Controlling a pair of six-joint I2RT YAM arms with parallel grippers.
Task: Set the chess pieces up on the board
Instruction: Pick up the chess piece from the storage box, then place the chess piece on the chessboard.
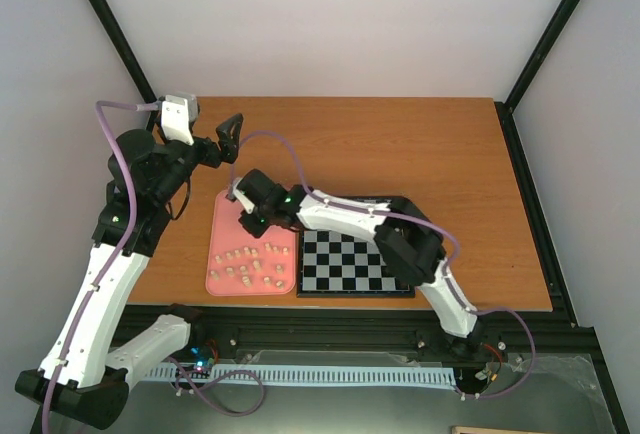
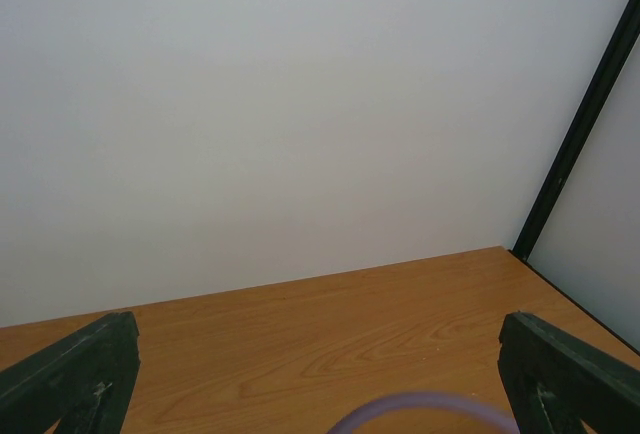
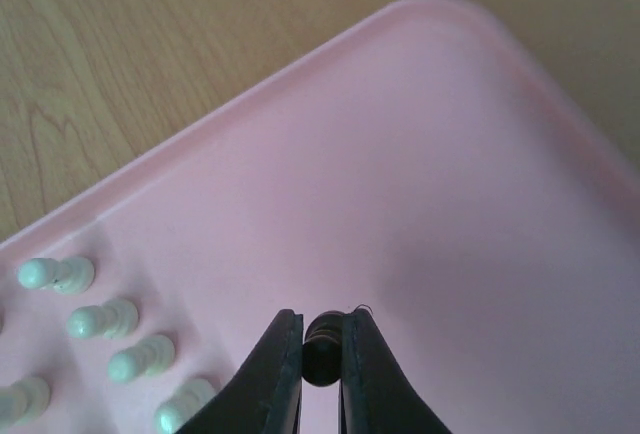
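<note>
One chessboard [image 1: 355,264], black and pale grey checks inside a thin black border, lies flat on the wooden table [image 1: 400,144]. One pink tray [image 1: 222,224] sits just beside it at its 9 o'clock side. Roughly fifteen cream chessmen [image 1: 243,254] stand scattered over the tray's 6 o'clock half, too small overhead for a sure count. The right wrist view catches five of them standing upright, from 9 to 7 o'clock of the fingers. One dark chessman [image 3: 322,352], small and round-topped, is pinched between the closed jaws of the right gripper [image 3: 322,326], over the tray's bare floor near its 12 o'clock end; whether it touches the floor I cannot tell. The right arm reaches low across the board toward 10 o'clock. The left arm is bent and raised, and the left gripper [image 1: 230,132] is spread wide with nothing in it, at 12 o'clock of the tray.
</note>
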